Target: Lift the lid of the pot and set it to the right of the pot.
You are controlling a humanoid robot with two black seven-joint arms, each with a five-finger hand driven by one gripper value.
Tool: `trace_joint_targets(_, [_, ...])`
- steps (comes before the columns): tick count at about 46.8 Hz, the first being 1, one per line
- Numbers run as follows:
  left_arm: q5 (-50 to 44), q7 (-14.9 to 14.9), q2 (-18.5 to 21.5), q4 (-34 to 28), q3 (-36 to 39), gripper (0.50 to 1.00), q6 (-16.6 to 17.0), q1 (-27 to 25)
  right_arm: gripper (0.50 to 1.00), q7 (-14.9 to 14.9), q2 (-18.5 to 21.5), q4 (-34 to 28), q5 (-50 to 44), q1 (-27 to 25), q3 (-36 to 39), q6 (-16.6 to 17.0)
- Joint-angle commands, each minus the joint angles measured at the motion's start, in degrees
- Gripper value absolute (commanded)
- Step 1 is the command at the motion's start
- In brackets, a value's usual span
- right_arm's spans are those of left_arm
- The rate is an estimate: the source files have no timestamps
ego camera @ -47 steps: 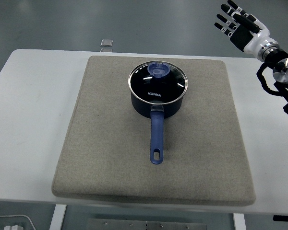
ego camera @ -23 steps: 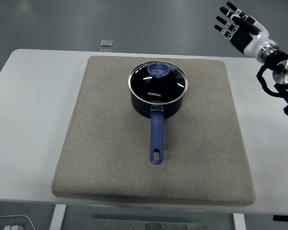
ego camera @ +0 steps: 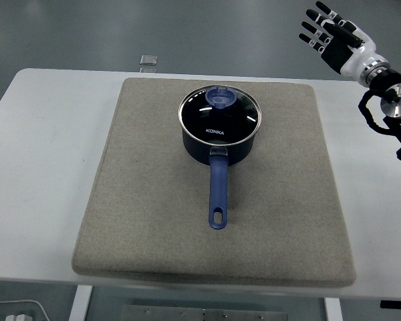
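1. The right hand (ego camera: 334,40) hangs in the air past the table's far right corner, fingers spread wide and holding nothing.
2. The lid (ego camera: 220,115) sits closed on the blue pot (ego camera: 217,148), on the far half of the grey mat (ego camera: 154,214).
3. From the hand, the lid's knob (ego camera: 220,99) lies toward 8 o'clock, well apart.
4. The pot's handle (ego camera: 218,194) points to 6 o'clock, so the mat at the pot's 3 o'clock side is free.
5. The left arm is out of sight; I judge the right hand makes the reach.
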Motion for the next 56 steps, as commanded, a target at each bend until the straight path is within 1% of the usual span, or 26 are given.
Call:
trace_joint_targets(1, [0.01, 0.00, 0.00, 0.00, 0.00, 1.000, 0.00, 0.07, 0.913, 0.87, 0.22, 0.00, -3.12, 0.14, -0.01, 0.04])
trace_joint_targets(4, [0.01, 0.00, 0.00, 0.00, 0.00, 1.000, 0.00, -0.02, 0.913, 1.49, -0.13, 0.44, -5.23, 0.06, -0.10, 0.22])
trace_joint_targets(11, [0.01, 0.00, 0.00, 0.00, 0.00, 1.000, 0.00, -0.02, 0.913, 1.84, -0.22, 4.04, -11.29, 0.14, -0.10, 0.40])
trace_joint_targets(17, [0.01, 0.00, 0.00, 0.00, 0.00, 1.000, 0.00, -0.02, 0.913, 2.55, -0.84, 7.73, -19.02, 1.72, -0.19, 0.83])
trace_joint_targets(20, [-0.07, 0.00, 0.00, 0.00, 0.00, 1.000, 0.00, -0.02, 0.913, 2.64, -1.98, 9.75, -22.45, 2.69, -0.19, 1.10])
trace_joint_targets(24, [0.01, 0.00, 0.00, 0.00, 0.00, 1.000, 0.00, -0.02, 0.913, 2.64, -2.95, 10.99, -26.41, 4.09, -0.27, 1.54])
trace_joint_targets(31, [-0.07, 0.00, 0.00, 0.00, 0.00, 1.000, 0.00, 0.07, 0.913, 2.64, -3.91, 13.18, -34.32, 6.47, -1.76, 4.08])
trace_joint_targets(36, [-0.07, 0.00, 0.00, 0.00, 0.00, 1.000, 0.00, 0.07, 0.913, 2.81, -4.00, 14.94, -38.80, 7.88, -4.57, 4.53])
trace_joint_targets(43, [0.01, 0.00, 0.00, 0.00, 0.00, 1.000, 0.00, -0.02, 0.913, 4.92, -6.29, 17.75, -45.92, 9.54, -10.11, 4.53])
trace_joint_targets(47, [0.01, 0.00, 0.00, 0.00, 0.00, 1.000, 0.00, -0.02, 0.913, 6.24, -6.90, 19.51, -49.97, 10.60, -12.84, 4.53])
trace_joint_targets(51, [-0.07, 0.00, 0.00, 0.00, 0.00, 1.000, 0.00, 0.07, 0.913, 8.25, -7.69, 20.83, -53.48, 11.92, -14.77, 4.70])
trace_joint_targets(56, [0.01, 0.00, 0.00, 0.00, 0.00, 1.000, 0.00, 0.07, 0.913, 10.45, -8.22, 21.36, -57.44, 13.41, -16.79, 5.76])
